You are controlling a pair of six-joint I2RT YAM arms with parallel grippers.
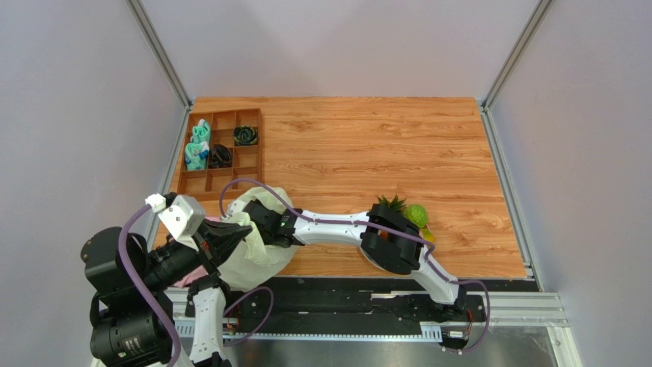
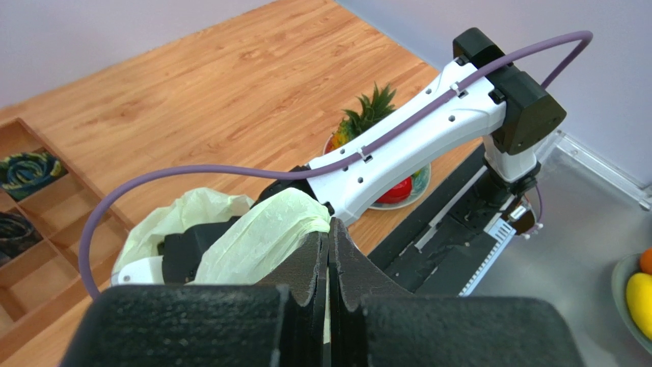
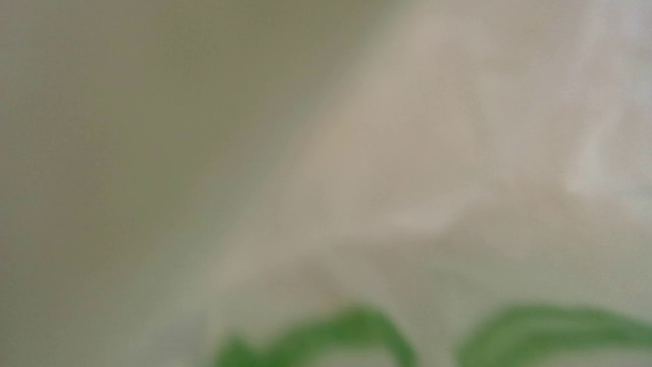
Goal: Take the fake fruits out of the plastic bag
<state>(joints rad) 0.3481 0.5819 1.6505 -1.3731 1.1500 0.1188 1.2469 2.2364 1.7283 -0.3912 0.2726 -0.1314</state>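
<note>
Entry: bag (image 1: 256, 256), near-left of table, mouth toward the right. Left gripper (image 2: 329, 264): pinched shut on the bag rim, wrist lifted. I'd hold it high and taut to keep the mouth wide. Right gripper (image 1: 264, 218): plunged inside the bag, arm stretched low across the table. Its fingers are hidden, so I cannot tell their state. Fruits: 1 pineapple (image 1: 390, 203), 1 green ball (image 1: 415, 215) and others, including a red one, beside the right elbow; any inside unseen.

No text, label, brand, number or sign can be read in any view. The plastic bag (image 1: 256, 256) carries only green printed shapes, which are blurred in the right wrist view and may be lettering.
</note>
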